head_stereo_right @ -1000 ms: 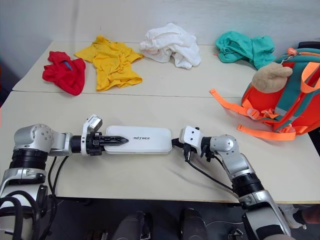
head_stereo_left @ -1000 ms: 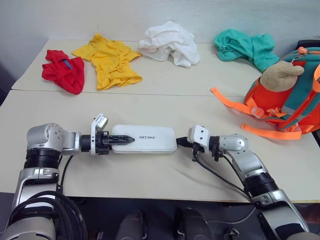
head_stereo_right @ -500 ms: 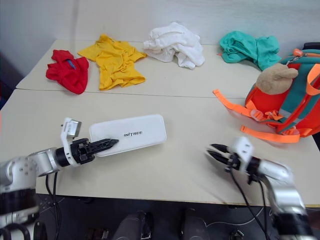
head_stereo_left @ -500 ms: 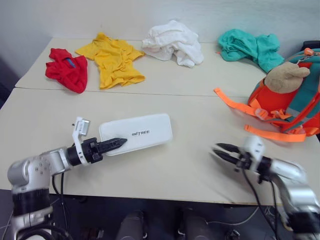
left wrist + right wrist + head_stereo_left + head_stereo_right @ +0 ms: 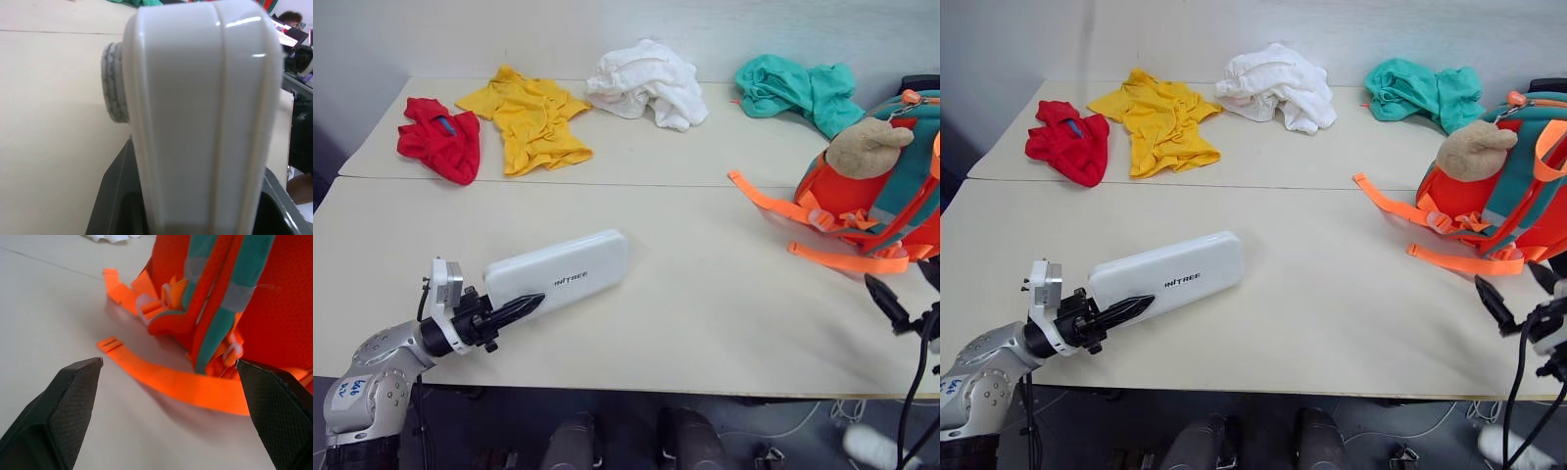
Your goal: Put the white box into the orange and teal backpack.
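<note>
1. My left claw (image 5: 514,309) is pinching the near end of the white box (image 5: 558,277); the left wrist view looks straight along the case sitting between the fingers.
2. The box is tilted, its far end angled up and toward the middle of the worktop (image 5: 705,294). I cannot tell whether that end touches the surface.
3. My right claw (image 5: 1513,294) has its fingers spread wide with nothing in them. It hangs just beside the orange and teal backpack (image 5: 891,186), facing the bright orange webbing (image 5: 195,389) that lies on the worktop.
4. The backpack stands at the right edge, well apart from the box, with a tan plush toy (image 5: 867,145) on top (I see no gaping opening from here).
5. My read on progress: the box is gripped, nothing more. Left to do: get the bag open or held, carry the box across, slide it in.
6. Red (image 5: 438,137), yellow (image 5: 529,117), white (image 5: 646,83) and teal (image 5: 793,90) garments lie along the far side, out of the way.
</note>
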You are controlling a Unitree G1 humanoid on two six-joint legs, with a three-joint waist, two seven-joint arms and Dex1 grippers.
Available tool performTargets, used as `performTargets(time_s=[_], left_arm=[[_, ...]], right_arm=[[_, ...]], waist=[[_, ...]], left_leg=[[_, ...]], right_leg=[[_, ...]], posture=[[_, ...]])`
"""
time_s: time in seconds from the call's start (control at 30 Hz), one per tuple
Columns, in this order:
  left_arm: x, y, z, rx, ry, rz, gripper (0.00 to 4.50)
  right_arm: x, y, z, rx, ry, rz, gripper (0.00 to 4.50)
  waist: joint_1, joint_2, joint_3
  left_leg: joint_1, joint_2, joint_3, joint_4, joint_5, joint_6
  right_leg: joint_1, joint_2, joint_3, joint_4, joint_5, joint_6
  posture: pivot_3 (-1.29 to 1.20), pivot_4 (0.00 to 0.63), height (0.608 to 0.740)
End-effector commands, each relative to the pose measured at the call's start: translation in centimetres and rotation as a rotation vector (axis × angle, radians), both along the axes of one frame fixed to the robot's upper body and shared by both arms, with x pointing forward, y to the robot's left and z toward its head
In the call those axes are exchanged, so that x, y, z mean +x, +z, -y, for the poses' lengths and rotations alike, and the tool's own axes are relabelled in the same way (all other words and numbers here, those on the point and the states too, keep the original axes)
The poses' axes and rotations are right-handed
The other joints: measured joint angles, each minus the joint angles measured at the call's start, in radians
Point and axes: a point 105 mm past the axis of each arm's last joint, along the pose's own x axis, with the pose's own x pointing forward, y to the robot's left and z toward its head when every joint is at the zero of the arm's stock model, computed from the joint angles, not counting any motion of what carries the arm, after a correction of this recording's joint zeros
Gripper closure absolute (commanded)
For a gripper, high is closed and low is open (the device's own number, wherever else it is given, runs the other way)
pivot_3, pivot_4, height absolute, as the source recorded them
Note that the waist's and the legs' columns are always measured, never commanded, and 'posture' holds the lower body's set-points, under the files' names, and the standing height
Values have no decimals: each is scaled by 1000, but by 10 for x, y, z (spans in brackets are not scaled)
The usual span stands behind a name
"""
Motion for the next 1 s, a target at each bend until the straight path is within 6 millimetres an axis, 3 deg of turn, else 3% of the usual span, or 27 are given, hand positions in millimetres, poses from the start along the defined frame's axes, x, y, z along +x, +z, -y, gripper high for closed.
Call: performTargets(time_s=[0.03, 0.17, 0.37, 0.63, 0.77, 0.87, 1.0], left_arm=[[-2, 10, -1, 6, -1, 49, 3146], [-7, 11, -2, -5, 16, 55, 3146], [-17, 11, -7, 0, 62, 59, 3146], [-27, 13, -12, -14, 106, 68, 3146], [-25, 13, -10, -18, 97, 66, 3146], [-21, 13, -7, -21, 81, 67, 3146], [-15, 16, -3, -27, 56, 69, 3146]], right_arm=[[29, 27, -5, -46, 38, 66, 30], [67, 42, -29, -21, 145, 87, 30], [94, 48, -53, -48, 230, 80, 30], [55, 40, -32, -1, 190, 66, 30], [42, 36, -33, 45, 172, 60, 30], [40, 30, -41, 44, 151, 57, 30], [58, 37, -47, 60, 47, 146, 30]], waist=[[-8, 1, 0], [-12, 1, 0], [-12, 1, 0], [20, 1, 0], [15, 1, 1], [10, 1, 0], [5, 1, 0]], left_leg=[[0, 0, 0, 0, 0, 0], [-1, 1, 0, -1, 1, -2], [-2, 1, 1, 3, 1, 0], [-4, 0, -2, 3, 1, 0], [-3, 0, -2, 2, 0, 1], [-2, 0, -1, 1, -1, 0], [-1, 1, -1, 0, 0, -1]], right_leg=[[0, 0, 0, 0, 0, 0], [-1, 2, -1, 0, 0, 0], [-1, 1, 0, 3, 0, 0], [0, 0, -3, -2, 0, 0], [0, -1, -2, -2, 1, 1], [0, 0, -2, -1, 1, 1], [0, 1, -1, -1, 1, 1]], posture=[[0, 150, 740], [0, 150, 740], [0, 150, 740], [0, 150, 740], [0, 150, 740], [0, 150, 740], [0, 150, 740]])
